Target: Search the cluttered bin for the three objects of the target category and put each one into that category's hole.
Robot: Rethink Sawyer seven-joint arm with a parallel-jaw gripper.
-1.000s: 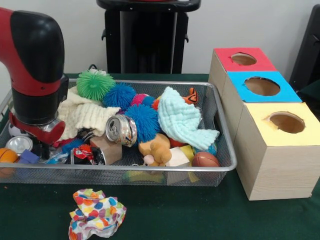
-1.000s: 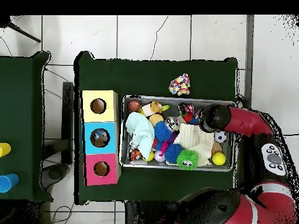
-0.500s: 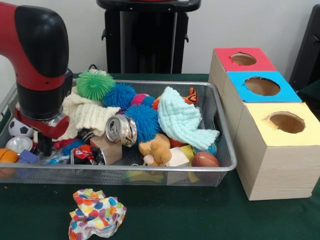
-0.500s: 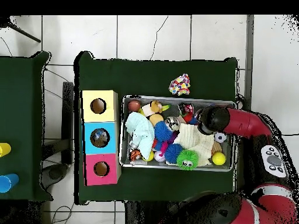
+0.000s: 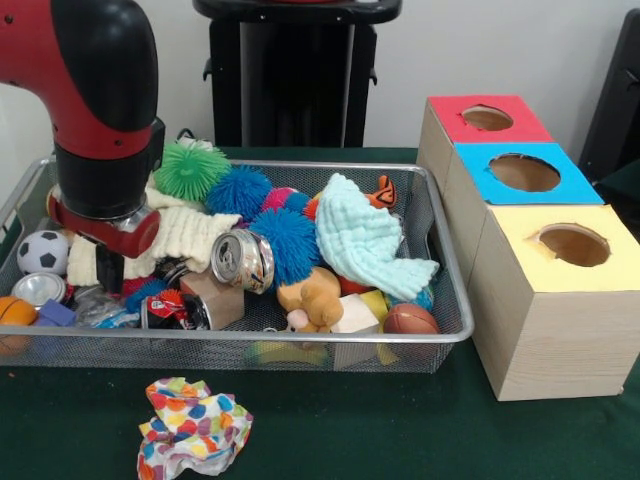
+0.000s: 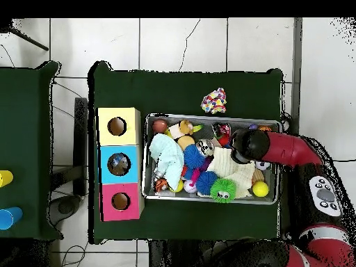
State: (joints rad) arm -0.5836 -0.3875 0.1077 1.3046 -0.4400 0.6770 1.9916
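One red and black arm hangs over the left end of the bin (image 5: 445, 330) in the front view. Its gripper (image 5: 108, 268) dips into the toys beside a cream cloth (image 5: 185, 232), and I cannot tell if it is open or closed. A bit of crinkly clear plastic (image 5: 100, 308) lies just below it, near a silver can (image 5: 243, 261). A dotted cloth (image 5: 193, 424) sits on the green table (image 5: 400, 430), outside the bin.

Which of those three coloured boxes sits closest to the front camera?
The yellow-topped box. The blue-topped box sits behind it, and the red-topped box is farthest back, nearest the wall.
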